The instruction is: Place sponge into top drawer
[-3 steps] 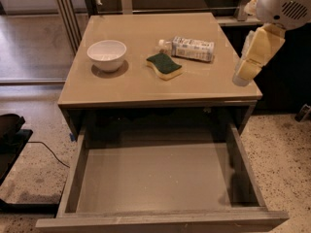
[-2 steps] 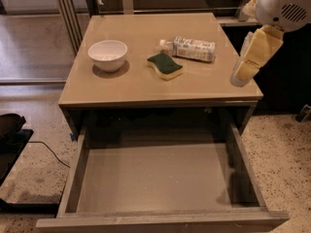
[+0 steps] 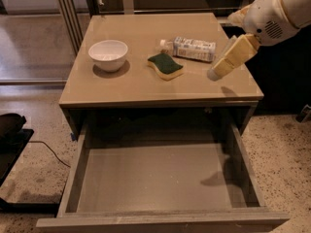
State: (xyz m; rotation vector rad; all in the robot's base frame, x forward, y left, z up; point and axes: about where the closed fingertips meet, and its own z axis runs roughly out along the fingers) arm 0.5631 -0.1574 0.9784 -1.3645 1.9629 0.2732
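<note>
**Green-topped sponge ungrasped, drawer open**

Sponge lay on the worktop, between the white bowl and a toppled plastic bottle, just beside the latter. Pincer hung near the worktop's right edge, apart from the sponge; it was open. Risk: a sideways approach could knock the bottle. Top drawer stood pulled out below the front edge, offering wide room for release.

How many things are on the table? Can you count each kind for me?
Bowls: 1, the white bowl
Sponges: 1, the sponge
Bottles: 1, the bottle lying on its side
Total: 3 on the table
The pincer hovers above the table's right side.
</note>
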